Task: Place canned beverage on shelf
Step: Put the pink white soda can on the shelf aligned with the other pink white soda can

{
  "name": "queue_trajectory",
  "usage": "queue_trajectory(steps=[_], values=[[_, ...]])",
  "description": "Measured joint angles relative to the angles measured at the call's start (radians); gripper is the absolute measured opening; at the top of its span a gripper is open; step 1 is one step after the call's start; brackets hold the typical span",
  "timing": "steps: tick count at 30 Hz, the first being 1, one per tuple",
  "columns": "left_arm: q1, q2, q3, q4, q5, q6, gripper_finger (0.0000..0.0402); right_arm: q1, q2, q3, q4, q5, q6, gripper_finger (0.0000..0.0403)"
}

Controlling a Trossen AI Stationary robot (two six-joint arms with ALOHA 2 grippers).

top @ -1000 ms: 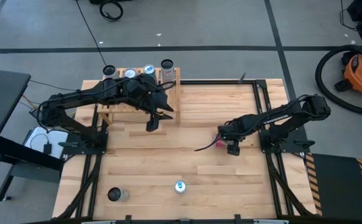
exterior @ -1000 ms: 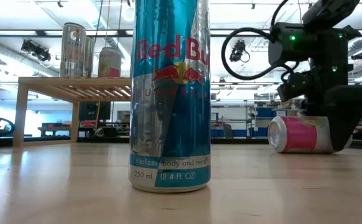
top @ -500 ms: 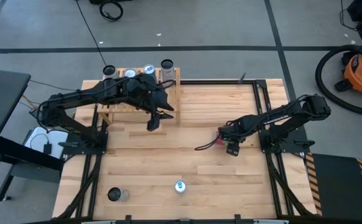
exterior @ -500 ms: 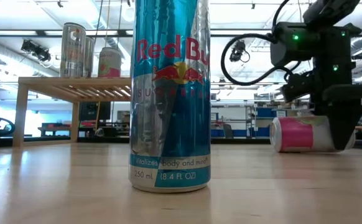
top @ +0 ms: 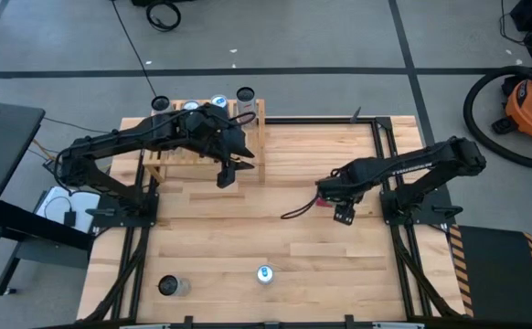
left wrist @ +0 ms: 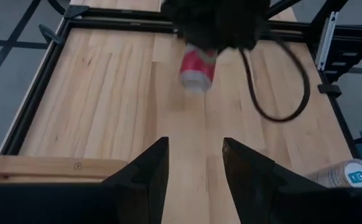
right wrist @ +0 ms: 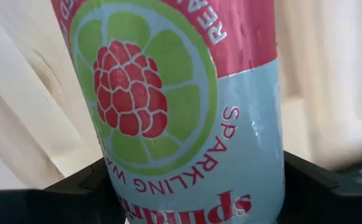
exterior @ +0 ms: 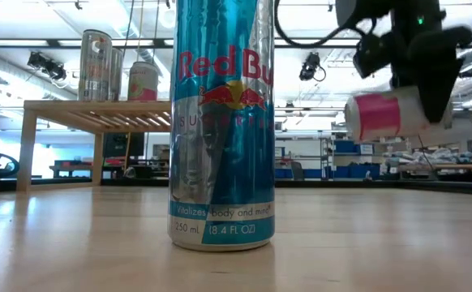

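Note:
A pink-and-pale-blue beverage can (exterior: pixel 380 114) hangs on its side above the table's right half, with my right gripper (top: pixel 326 197) shut on it from above. The left wrist view also shows this can (left wrist: pixel 198 67). The pale wooden shelf (top: pixel 204 153) stands at the far left on its legs, with several cans (top: pixel 218 103) upright on its slatted top. In front of the shelf my left gripper (top: pixel 225 176) hovers. Its fingers (left wrist: pixel 151 177) stand a narrow gap apart with nothing between them. My right gripper pinches the can's curved side wall (right wrist: pixel 128 186) between its two fingers (right wrist: pixel 321 183), which point down and lie across the can. Seen from table height, the fingers sit toward one end of the can (exterior: pixel 418 109). The can lies level, lifted clear of the table.
A tall blue Red Bull can (top: pixel 264 273) stands near the front edge, large in the low view (exterior: pixel 222 122). Another can (top: pixel 170 286) stands at the front left. A black cable (top: pixel 295 213) droops from the right arm. Black frame rails (top: pixel 389 174) border the tabletop.
My right gripper has risen straight up with the pink can. The can lay on the table a second ago and now hangs clear of it, still on its side. My left arm has kept still.

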Motion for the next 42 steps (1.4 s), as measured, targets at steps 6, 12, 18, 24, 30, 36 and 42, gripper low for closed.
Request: queue_trajectory(steps=[6,12,18,24,30,36,42], values=[[0.004,0.0,0.0,-0.013,0.0,0.0,0.0151,0.0,-0.001,0.109,-0.112,0.019,-0.004,0.03],[0.004,0.0,0.0,-0.016,0.0,0.0,0.0151,0.0,-0.001,0.154,-0.114,0.018,-0.027,0.03],[0.004,0.0,0.0,-0.016,0.0,0.0,0.0151,0.0,0.01,0.158,-0.073,0.017,-0.066,0.0303],[0.004,0.0,0.0,-0.016,0.0,-0.001,0.0151,0.003,0.031,0.159,-0.003,-0.001,-0.129,0.03],[0.004,0.0,0.0,-0.023,0.0,-0.019,0.0151,-0.004,0.062,0.158,0.051,0.015,-0.163,0.0304],[0.004,0.0,0.0,0.025,0.0,-0.028,0.0151,-0.003,0.079,0.158,0.102,0.018,-0.204,0.0301],[0.003,0.0,0.0,0.042,0.0,-0.028,0.0151,-0.003,0.099,0.158,0.102,0.017,-0.207,0.0303]])
